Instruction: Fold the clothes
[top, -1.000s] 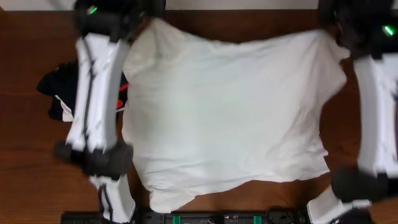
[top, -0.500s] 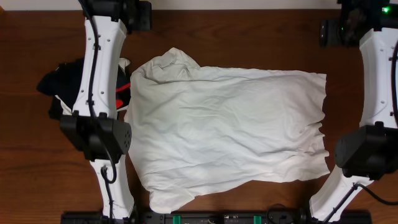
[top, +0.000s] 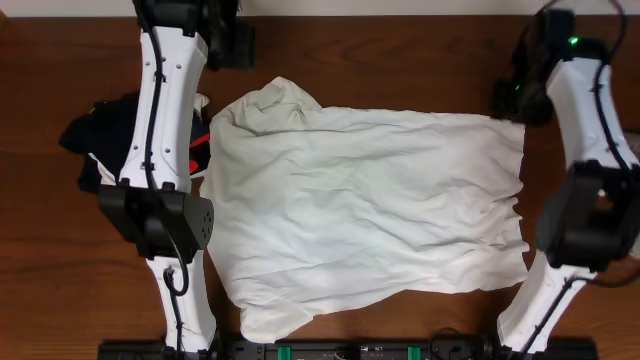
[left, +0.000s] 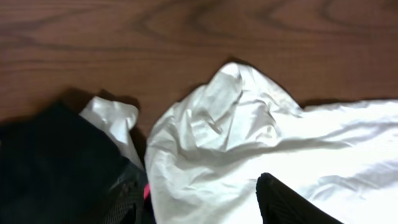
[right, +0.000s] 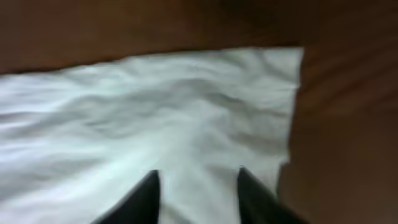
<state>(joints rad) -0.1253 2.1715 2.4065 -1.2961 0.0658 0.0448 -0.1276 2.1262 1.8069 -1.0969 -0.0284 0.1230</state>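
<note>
The clothes, a large white T-shirt (top: 365, 215), lie spread out and wrinkled on the brown table, with no lettering showing. The shirt's far left corner (top: 275, 100) is bunched into a hump (left: 236, 106). My left gripper (top: 228, 42) hangs beyond that corner. In the left wrist view it (left: 202, 202) is open above the cloth, holding nothing. My right gripper (top: 518, 95) hovers just past the shirt's far right corner (top: 512, 125). Its blurred fingers (right: 149, 193) stand apart over flat cloth, so the right gripper (right: 199, 190) is open.
A heap of black garments (top: 105, 135) with a red streak lies left of the shirt, partly under my left arm (top: 165, 120). It also shows in the left wrist view (left: 56, 168), with a small pale cloth (left: 112, 118) on it. A black rail (top: 350, 351) runs along the near edge.
The shirt's far edge, held up by both grippers a second ago, has dropped flat onto the table. Since then the right gripper has come nearer, toward the far right corner.
</note>
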